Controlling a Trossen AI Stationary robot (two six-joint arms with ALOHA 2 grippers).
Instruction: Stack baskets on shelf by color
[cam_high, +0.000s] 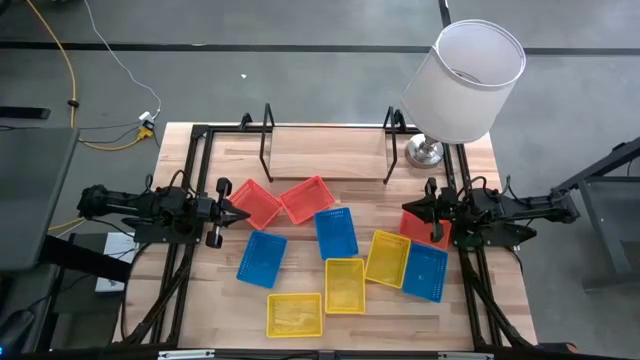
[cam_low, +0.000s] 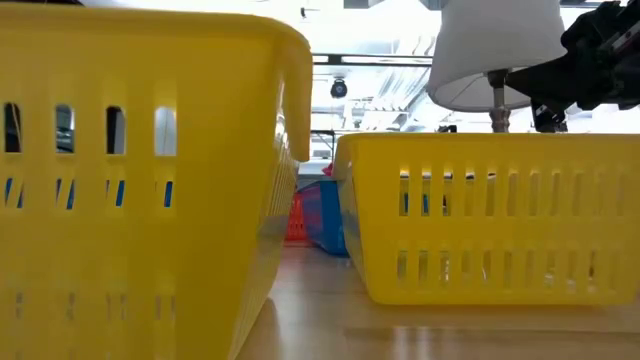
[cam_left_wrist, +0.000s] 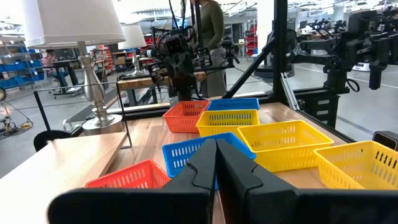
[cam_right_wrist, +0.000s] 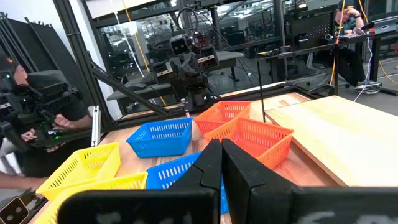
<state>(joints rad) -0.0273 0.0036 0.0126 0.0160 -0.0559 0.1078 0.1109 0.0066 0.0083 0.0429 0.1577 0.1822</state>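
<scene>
Nine mesh baskets lie loose on the tabletop in front of the shelf (cam_high: 325, 155), whose board is bare. Two red ones (cam_high: 252, 202) (cam_high: 307, 198) sit side by side near its front edge, and a third red one (cam_high: 420, 228) lies partly under the right arm. Blue baskets (cam_high: 336, 232) (cam_high: 262, 257) (cam_high: 425, 270) and yellow baskets (cam_high: 388, 258) (cam_high: 344, 284) (cam_high: 294, 314) are spread nearer. My left gripper (cam_high: 240, 212) (cam_left_wrist: 216, 152) hovers shut at the left red basket's edge. My right gripper (cam_high: 408, 210) (cam_right_wrist: 221, 152) hovers shut over the right red basket.
A white-shaded lamp (cam_high: 465, 80) stands on its metal base (cam_high: 425, 152) at the shelf's right end, close to the right arm. The shelf's black wire end loops (cam_high: 267, 135) stand upright. In the low view, two yellow baskets (cam_low: 490, 215) fill the foreground.
</scene>
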